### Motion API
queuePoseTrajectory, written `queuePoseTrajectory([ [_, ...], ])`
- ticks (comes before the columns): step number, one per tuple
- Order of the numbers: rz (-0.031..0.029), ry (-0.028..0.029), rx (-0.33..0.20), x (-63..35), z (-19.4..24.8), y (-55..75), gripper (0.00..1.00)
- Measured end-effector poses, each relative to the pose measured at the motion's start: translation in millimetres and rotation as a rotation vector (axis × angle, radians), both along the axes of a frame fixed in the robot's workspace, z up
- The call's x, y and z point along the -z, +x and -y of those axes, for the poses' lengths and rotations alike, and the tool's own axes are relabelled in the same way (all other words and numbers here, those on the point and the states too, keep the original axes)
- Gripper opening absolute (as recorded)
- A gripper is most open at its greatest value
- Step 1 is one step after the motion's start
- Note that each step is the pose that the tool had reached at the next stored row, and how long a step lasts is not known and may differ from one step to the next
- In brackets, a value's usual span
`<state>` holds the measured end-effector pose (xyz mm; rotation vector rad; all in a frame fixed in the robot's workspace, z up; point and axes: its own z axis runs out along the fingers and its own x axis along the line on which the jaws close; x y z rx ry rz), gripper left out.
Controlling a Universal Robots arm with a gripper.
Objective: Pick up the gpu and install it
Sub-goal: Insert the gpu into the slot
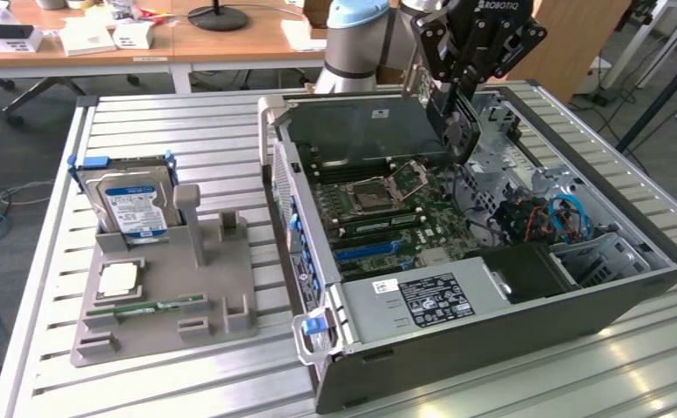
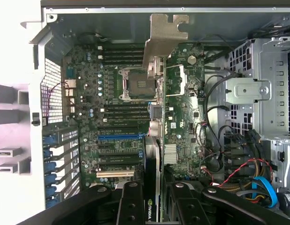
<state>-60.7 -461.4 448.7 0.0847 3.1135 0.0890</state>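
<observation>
Gpu point(image 2: 156, 140): held on edge over the open computer case point(image 1: 490, 348), hanging toward its motherboard point(image 2: 112, 93). No slot is seen to be entered, so it is judged lifted but not yet seated.
Bracket point(image 2: 164, 37): carried at the card's far end, well above the case floor.
Claw point(image 2: 153, 187): closed on the gpu at the end opposite the bracket, a finger pressed on each flat face. The thin card is thereby kept from twisting and its lower edge is left free.
Blue slot point(image 2: 119, 137): exposed on the motherboard, close beside the line of the hanging card.
Case: laid on its side on the table point(image 1: 175, 122) with the panel off, so the inside is reached from above.
Gray stand point(image 1: 199, 305): set beside the case, on the exterior view's left.
Hard drive point(image 1: 135, 205): stood upright in that stand, well apart from the case.
Memory stick point(image 1: 146, 306): laid flat on the stand, also well apart from the case.
</observation>
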Motion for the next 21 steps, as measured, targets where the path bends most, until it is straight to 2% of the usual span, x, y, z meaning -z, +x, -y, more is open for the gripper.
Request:
queuePoseTrajectory([
  [5, 0.0001, 0.0, -0.002, 0.0, 0.0, 0.0, 0.26],
  [9, 0.0, 0.0, -0.024, 0.0, 0.0, 0.0, 0.26],
  [21, 0.0001, 0.0, -0.23, 0.6, 0.0, 0.0, 0.26],
])
